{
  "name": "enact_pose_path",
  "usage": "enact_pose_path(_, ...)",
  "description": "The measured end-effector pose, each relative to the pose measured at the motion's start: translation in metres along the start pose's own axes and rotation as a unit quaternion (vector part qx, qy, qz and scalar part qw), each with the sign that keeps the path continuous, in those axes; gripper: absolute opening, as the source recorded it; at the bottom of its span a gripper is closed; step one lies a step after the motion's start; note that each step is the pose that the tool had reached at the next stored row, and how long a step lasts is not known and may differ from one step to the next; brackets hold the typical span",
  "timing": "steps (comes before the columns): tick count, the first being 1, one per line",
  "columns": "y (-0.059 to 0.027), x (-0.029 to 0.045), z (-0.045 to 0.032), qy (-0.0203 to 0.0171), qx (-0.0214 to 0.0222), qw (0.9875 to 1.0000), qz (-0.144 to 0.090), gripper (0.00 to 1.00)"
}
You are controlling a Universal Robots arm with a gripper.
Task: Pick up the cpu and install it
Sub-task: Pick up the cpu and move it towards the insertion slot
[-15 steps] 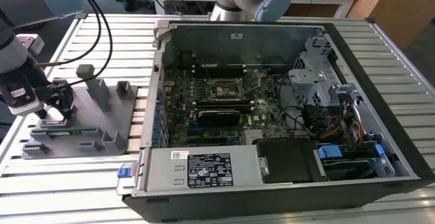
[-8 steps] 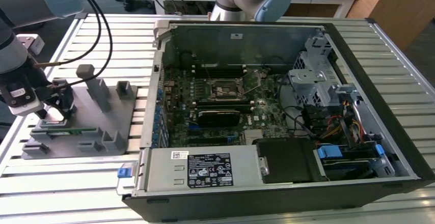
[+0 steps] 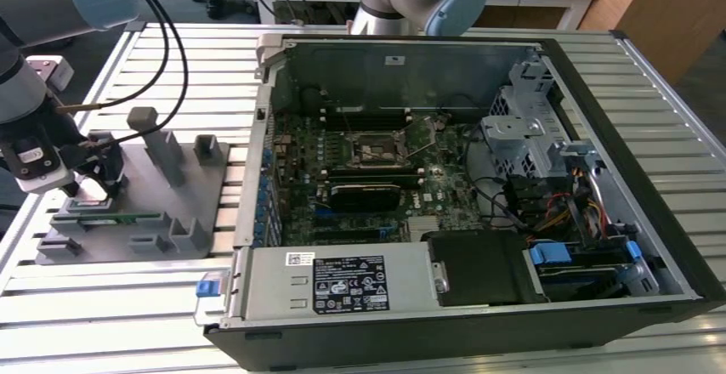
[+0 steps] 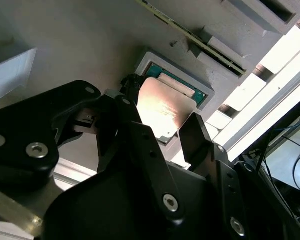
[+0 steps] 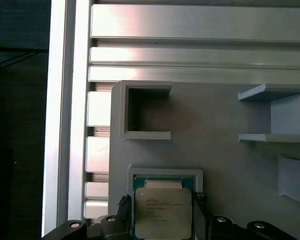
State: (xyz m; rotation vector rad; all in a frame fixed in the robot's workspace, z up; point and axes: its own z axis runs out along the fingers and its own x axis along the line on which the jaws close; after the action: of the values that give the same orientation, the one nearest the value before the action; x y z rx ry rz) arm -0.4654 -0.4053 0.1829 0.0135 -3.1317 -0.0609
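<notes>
The cpu, a flat square chip with a shiny silver top and a green rim, sits at a square pocket of the grey fixture. In the second wrist view the cpu glares brightly. My gripper has one black finger against each side of the chip and looks shut on it. In the exterior view my gripper stands low over the fixture, at that view's left, with the pale cpu under it. The black socket lies inside the open computer case.
The open computer case takes up the middle and the exterior view's right on the slatted metal table. A long green memory stick lies in the fixture beside my gripper. Grey posts rise from the fixture. Cables hang from the arm.
</notes>
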Motion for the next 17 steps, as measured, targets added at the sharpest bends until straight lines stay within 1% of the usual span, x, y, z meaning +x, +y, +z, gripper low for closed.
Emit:
enact_pose_path(8,0.0001,0.0000,-0.0025,0.0000,-0.0003,1.0000,0.000,0.59)
enact_pose_path(17,-0.0003,0.0000,-0.0026,0.0000,-0.0004,1.0000,0.000,0.59)
